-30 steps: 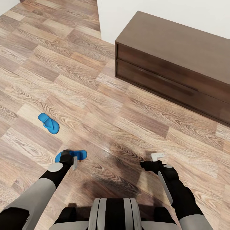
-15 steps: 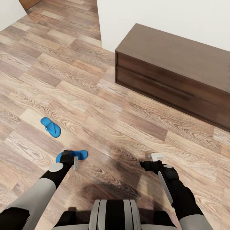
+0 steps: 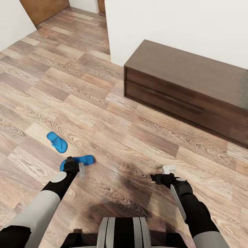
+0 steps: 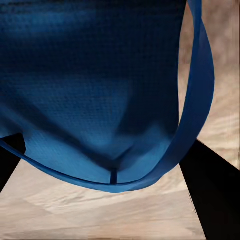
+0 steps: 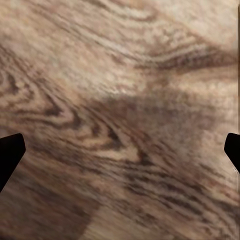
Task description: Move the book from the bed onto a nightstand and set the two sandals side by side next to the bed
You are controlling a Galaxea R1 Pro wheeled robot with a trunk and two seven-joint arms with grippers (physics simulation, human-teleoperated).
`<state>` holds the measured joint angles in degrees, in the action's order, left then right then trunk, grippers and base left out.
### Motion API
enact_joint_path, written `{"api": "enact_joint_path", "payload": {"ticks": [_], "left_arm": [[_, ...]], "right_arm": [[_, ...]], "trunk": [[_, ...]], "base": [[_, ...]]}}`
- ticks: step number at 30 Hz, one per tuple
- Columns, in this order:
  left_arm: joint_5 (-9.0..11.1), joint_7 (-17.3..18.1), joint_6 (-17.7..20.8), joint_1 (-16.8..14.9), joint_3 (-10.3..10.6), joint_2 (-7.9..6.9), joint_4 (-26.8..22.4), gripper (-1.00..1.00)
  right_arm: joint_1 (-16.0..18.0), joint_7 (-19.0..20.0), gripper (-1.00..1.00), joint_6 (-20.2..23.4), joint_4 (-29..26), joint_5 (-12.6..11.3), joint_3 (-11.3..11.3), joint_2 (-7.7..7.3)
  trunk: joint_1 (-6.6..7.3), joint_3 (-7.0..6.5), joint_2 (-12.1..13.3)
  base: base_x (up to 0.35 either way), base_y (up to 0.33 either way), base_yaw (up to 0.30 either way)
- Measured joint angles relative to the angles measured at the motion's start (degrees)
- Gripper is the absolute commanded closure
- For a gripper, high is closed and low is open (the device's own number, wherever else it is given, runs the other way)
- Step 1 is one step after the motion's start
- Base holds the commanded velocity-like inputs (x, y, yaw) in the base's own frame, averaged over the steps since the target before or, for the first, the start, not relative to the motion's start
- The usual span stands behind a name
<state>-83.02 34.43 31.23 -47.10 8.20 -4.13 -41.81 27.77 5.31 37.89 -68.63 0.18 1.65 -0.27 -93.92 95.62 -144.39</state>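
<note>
My left gripper (image 3: 78, 166) is shut on one bright blue sandal (image 3: 84, 159), low at the left of the head view. In the left wrist view this sandal (image 4: 90, 90) hangs close up between the dark fingers (image 4: 212, 192), with wood floor behind it. The other sandal (image 3: 57, 141) lies flat on the planks, a short way beyond and to the left of the held one. My right gripper (image 3: 168, 169) hovers open over bare floor at the lower right, its fingertips (image 5: 10, 155) wide apart with nothing between them. The book, the bed and the nightstand are out of view.
A long, low dark-brown cabinet (image 3: 186, 86) with two drawers stands against the white wall (image 3: 179, 24) at the upper right. Wood-plank floor (image 3: 103, 103) spreads ahead and to the left, toward a brown door (image 3: 44, 8) at the far left.
The whole picture has slid downward, so the camera has moved; the door has come into sight. My left gripper still holds the sandal, and that arm has moved slightly forward; only the right arm keeps its pose.
</note>
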Motion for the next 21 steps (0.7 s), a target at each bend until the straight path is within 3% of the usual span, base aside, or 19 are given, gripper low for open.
{"api": "enact_joint_path", "payload": {"ticks": [4, 9, 13, 14, 17, 21], "left_arm": [[1.8, 1.8, 1.8, 0.0, -1.3, 2.50, -2.4, 1.00], [4.8, 2.1, 4.1, 0.0, -3.5, 4.23, -5.9, 1.00], [11.3, 2.0, 9.4, 0.0, -5.7, 4.99, -15.1, 1.00], [14.9, 1.9, 12.5, 0.0, -6.0, 5.02, -19.1, 1.00], [20.0, 1.6, 14.9, 0.0, -8.1, 4.99, -24.4, 1.00], [23.4, 1.1, 16.0, 0.0, -13.0, 4.99, -28.8, 1.00]], "right_arm": [[0.0, 0.0, -1.00, 0.0, 0.9, 0.1, 0.1, 0.07], [0.0, -0.1, -1.00, 0.1, 1.7, 0.0, 0.1, 0.11], [0.0, -0.3, -1.00, 0.1, 1.8, 0.1, 0.1, 0.11], [0.0, -0.4, -1.00, 0.2, 1.8, 0.1, 0.0, 0.11], [0.0, -0.5, -1.00, 0.6, 1.7, 0.1, 0.1, 0.16], [0.0, -0.5, -1.00, 2.2, 1.2, 0.0, 0.0, 0.15]], "trunk": [[0.10, -0.89, 0.1], [0.23, -2.00, 0.1], [0.34, -2.89, 0.2], [0.36, -3.11, 0.2], [0.44, -3.77, 0.2], [0.54, -4.66, 0.3]], "base": [[0.000, 0.000, 0.000], [0.000, 0.000, 0.000], [0.000, 0.000, 0.000], [0.000, 0.000, 0.000], [0.000, 0.000, 0.000], [0.000, 0.000, 0.000]]}}
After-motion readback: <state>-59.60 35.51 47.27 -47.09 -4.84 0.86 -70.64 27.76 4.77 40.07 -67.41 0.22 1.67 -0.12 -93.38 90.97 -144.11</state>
